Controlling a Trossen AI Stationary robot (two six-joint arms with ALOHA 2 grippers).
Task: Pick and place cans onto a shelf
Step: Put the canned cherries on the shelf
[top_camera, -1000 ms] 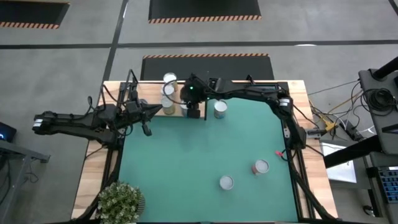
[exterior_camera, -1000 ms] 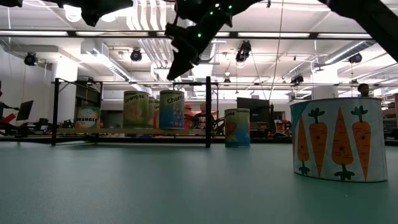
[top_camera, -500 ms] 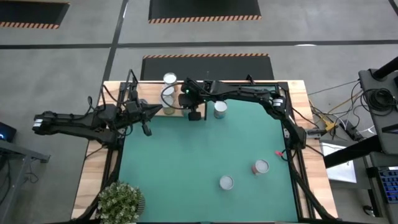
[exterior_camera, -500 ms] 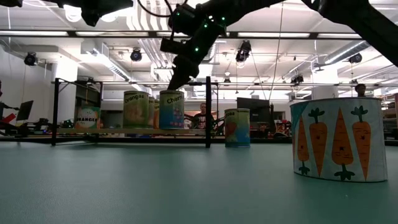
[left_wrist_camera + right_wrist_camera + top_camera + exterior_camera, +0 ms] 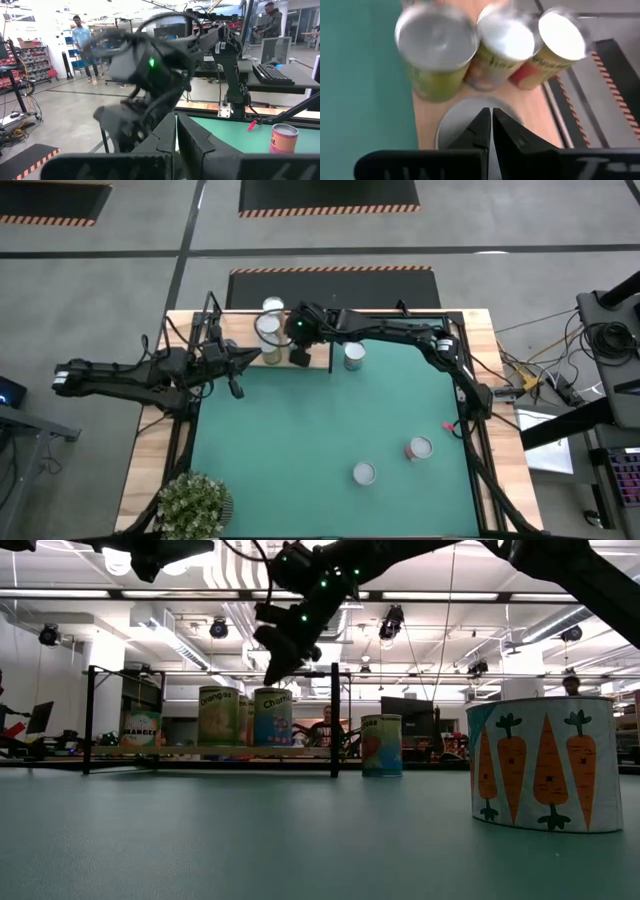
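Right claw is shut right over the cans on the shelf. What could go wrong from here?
The right claw hangs shut just above a can on the shelf, with three more cans packed close behind. A sideways sweep or a drop could topple that can into its neighbours. The shelf is crowded at this end, so later cans may knock these. The left claw waits shut near the shelf, so the arms might clash.

A bushy green plant (image 5: 193, 505) sits at a corner of the worktop (image 5: 150, 455) — on the green mat (image 5: 320, 440). A small red thing (image 5: 449, 426) lies near the mat's edge. Far back, a person (image 5: 80, 42) stands — near a keyboard (image 5: 272, 74) on a desk.
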